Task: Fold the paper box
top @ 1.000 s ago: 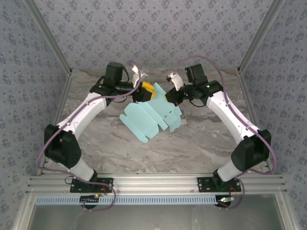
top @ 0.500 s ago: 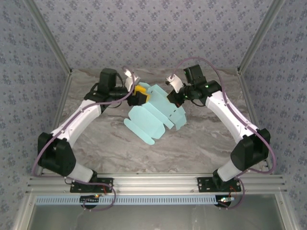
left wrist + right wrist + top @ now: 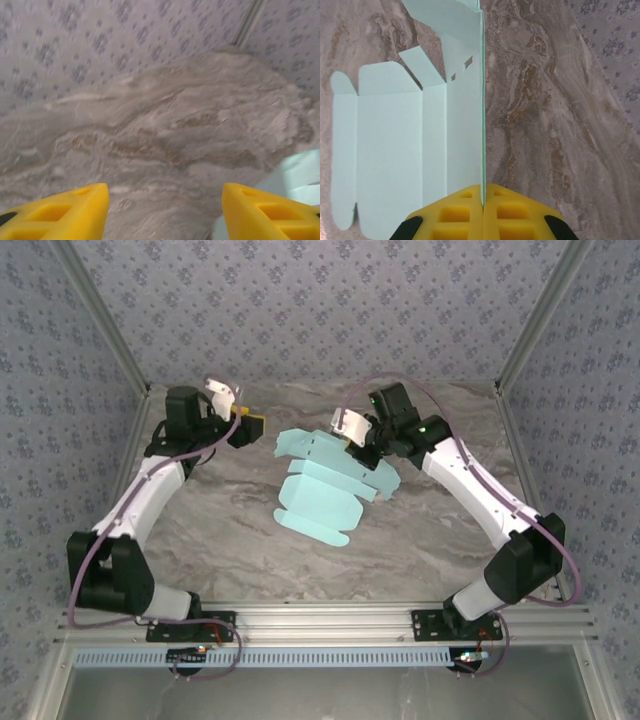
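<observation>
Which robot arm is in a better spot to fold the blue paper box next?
Probably the right. The right gripper is shut on an edge of the paper box, so it can swing that panel. The left gripper is open and apart from it.

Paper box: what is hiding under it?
The marbled table shows around the paper box. The patch right beneath the card is covered, so nothing there can be checked.

Top cam overhead, far; wrist cams close, low; top+R-wrist share paper box (image 3: 315, 502).
</observation>
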{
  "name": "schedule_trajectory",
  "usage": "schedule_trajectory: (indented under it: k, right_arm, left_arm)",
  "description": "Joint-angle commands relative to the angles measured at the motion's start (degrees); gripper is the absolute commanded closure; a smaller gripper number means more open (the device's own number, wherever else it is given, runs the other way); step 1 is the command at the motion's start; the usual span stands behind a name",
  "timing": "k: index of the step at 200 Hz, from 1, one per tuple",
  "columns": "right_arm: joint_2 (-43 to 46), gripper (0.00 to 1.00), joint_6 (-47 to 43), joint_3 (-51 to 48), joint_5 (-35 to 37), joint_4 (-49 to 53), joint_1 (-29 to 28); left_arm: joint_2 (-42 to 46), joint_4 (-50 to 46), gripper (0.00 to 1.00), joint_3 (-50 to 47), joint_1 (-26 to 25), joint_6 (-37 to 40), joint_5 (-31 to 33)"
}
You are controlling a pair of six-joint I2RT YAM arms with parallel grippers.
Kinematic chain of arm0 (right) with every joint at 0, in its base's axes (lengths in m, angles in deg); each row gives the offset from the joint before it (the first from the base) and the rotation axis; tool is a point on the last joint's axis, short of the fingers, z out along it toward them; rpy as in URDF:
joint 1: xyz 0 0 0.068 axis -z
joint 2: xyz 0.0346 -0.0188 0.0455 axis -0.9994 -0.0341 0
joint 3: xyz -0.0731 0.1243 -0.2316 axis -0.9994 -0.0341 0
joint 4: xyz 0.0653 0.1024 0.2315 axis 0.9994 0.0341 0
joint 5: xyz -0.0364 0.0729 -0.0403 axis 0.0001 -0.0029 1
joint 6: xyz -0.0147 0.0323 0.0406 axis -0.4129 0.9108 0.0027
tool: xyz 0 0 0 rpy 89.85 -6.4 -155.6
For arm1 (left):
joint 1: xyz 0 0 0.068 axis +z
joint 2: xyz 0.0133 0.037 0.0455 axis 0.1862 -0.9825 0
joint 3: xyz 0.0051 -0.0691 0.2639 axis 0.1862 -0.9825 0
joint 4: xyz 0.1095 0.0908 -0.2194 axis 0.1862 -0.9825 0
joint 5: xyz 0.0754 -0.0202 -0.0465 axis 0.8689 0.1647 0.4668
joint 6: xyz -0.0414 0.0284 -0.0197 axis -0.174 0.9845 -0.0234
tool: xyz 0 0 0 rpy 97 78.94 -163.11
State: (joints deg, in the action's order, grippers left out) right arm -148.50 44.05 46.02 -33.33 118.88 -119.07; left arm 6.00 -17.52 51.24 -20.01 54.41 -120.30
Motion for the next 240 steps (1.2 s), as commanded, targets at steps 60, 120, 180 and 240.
schedule_trajectory:
  k: [60, 120, 180, 240]
  right_arm:
    - [-1.51, 1.0, -12.62, -11.82, 20.48, -21.73, -6.65]
    - [-4.78, 1.0, -22.02, -22.06, 28.3, -42.57, -10.74]
    - [-8.17, 1.0, -29.31, -28.3, 32.61, -57.61, -12.03]
    - [-10.56, 1.0, -33.23, -31.3, 35.37, -64.99, -12.44]
  left_arm:
    - [-12.13, -12.17, 0.41, 6.37, 0.93, 7.39, 2.42]
    - [-15.12, -12.7, 0.42, 5.88, 1.1, 7.41, 2.95]
    - [-18.52, -14.78, 0.45, 6.61, 1.17, 5.29, 3.26]
    - [-24.64, -17.06, 0.48, 10.5, 1.9, 1.04, 5.31]
